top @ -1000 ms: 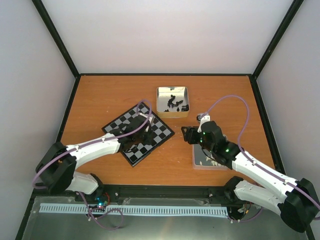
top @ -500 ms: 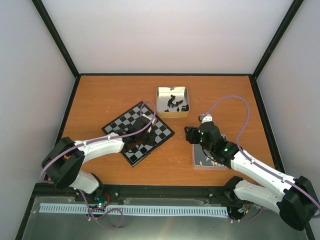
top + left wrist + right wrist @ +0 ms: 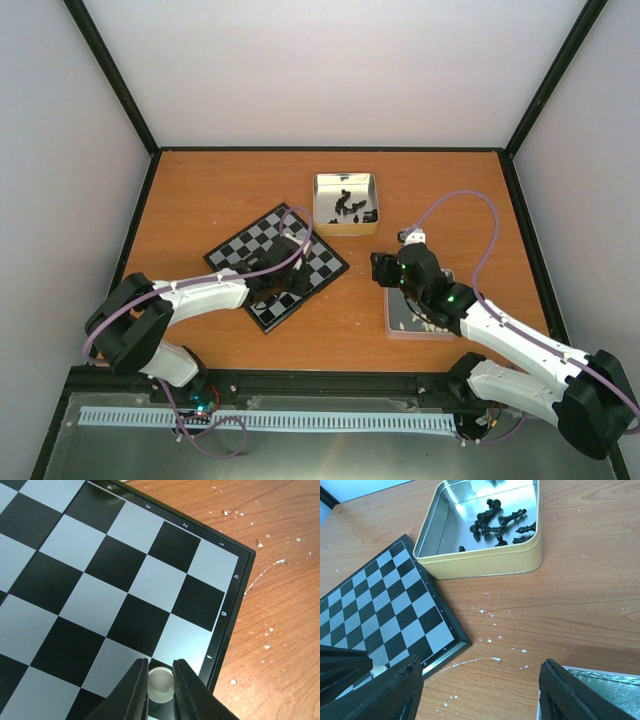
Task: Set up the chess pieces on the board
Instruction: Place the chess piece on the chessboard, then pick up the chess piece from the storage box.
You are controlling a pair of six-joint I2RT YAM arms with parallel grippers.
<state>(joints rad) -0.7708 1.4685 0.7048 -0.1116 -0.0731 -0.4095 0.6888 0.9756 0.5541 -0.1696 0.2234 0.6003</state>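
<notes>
Cream-white plastic is clamped between the jaws of the left gripper: a single cream-white chessman, seen from straight above so that its kind cannot be told, is grasped low over the chessboard. In the left wrist view it sits at 6 o'clock, over an edge-row square a few squares from the board's corner; whether its base touches the square cannot be told. No other chessman is seen standing on the squares that show, so the task is judged to be at its start, with the placing of one white piece in hand. In the top view the chessboard lies at about 9 o'clock on the table, turned diamond-wise. A yellow-sided tin holding black chessmen stands at 12 o'clock. The right gripper hovers at 3 o'clock of the board, its jaws spread wide and nothing between them, above a second tin whose contents are too small to make out. The next move, it is judged, calls for the piece to be lowered squarely onto its square and the jaws to be released without tipping it, before another piece is fetched.
</notes>
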